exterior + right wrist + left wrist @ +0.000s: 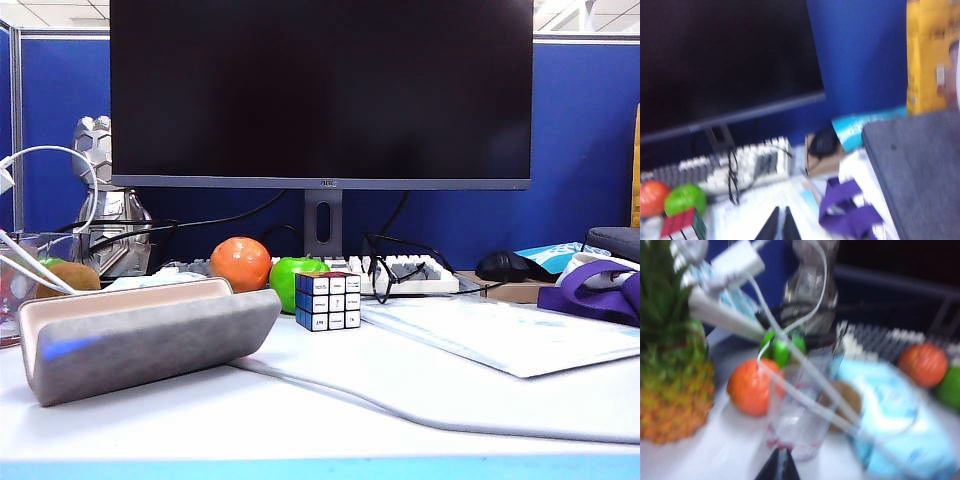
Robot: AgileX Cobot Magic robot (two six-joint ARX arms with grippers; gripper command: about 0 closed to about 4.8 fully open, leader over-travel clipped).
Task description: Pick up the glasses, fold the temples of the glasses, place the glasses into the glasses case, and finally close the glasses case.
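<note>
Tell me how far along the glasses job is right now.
Nothing looks done. The glasses stand unfolded against the keyboard, temples spread. The glasses case sits open beside the Rubik's cube, apparently without the glasses. The right gripper is shut and empty; the left gripper holds nothing. Picking, folding, placing and closing all remain.

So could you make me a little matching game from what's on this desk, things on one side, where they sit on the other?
Things:
1. glasses
2. Rubik's cube
3. glasses case
4. computer mouse

Places:
A. front left, lid open
B. leaning on the keyboard
C. right of the keyboard
D. just in front of the green apple

Pairs: 1-B, 2-D, 3-A, 4-C
</note>
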